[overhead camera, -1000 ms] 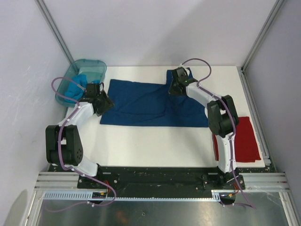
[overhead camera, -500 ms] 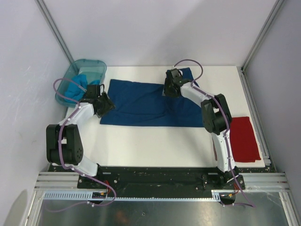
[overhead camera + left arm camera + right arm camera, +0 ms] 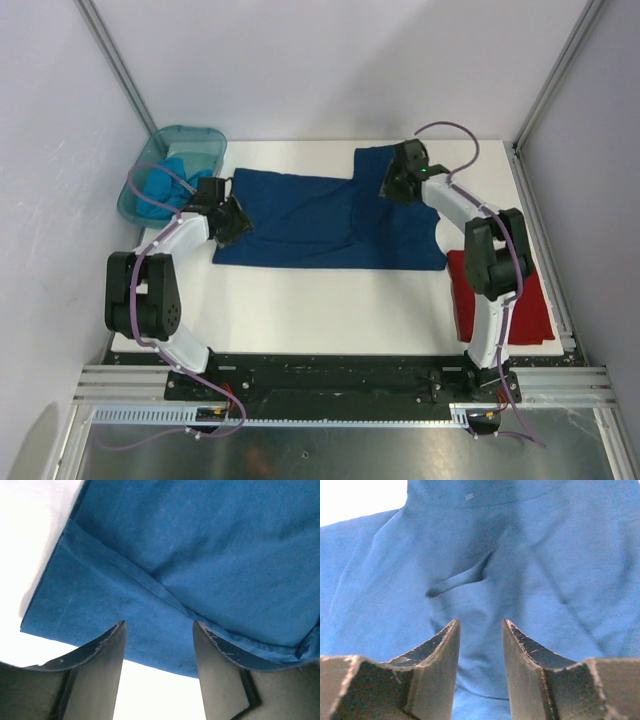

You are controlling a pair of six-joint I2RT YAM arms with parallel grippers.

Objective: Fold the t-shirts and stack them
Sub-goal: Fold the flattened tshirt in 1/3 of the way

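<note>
Left end effector (image 3: 232,224) gapes empty at the left edge of the navy t-shirt (image 3: 310,220); right end effector (image 3: 393,187) gapes empty over its far-right part. The shirt lies flat mid-table (image 3: 320,300), long axis left-right. Three shirts: navy, red t-shirt (image 3: 525,300) partly under the right arm, turquoise t-shirt (image 3: 160,187) in one teal tub (image 3: 195,138).

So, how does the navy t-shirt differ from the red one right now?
The navy t-shirt lies spread wide across the far middle of the table; the red t-shirt is a smaller, compact rectangle at the right edge. The navy t-shirt shows creases; the red t-shirt looks smooth and is partly hidden by the right arm. Both lie flat on the table.
</note>
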